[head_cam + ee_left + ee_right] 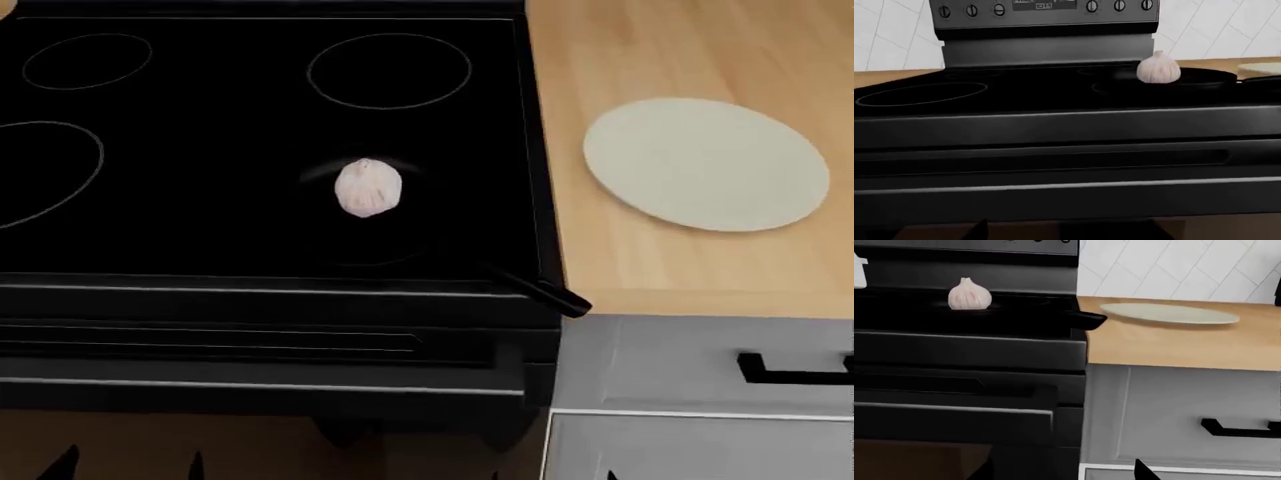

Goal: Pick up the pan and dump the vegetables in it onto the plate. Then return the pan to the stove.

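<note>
While handle (541,293) overhangs stove (200,230) edge — plate (705,163) apart.

White tiled wall (1174,270) rises behind a wooden countertop (667,270) over grey cabinets (1174,410).

A home kitchen, rendered in simulation, and everything says so. There's the stove (267,120), a glossy black glass cooktop with thin grey burner rings, its oven front below and a control panel (1044,10) with round knobs at the back. Right beside it, a light wooden countertop (681,270) sits over a grey cabinet (1167,415) with a black drawer handle (1237,429). White tiles (1174,270) in a herringbone pattern line the wall behind. Cookware too: a black pan (387,235) on the cooktop, a cream plate (707,163) on the wood.
</note>
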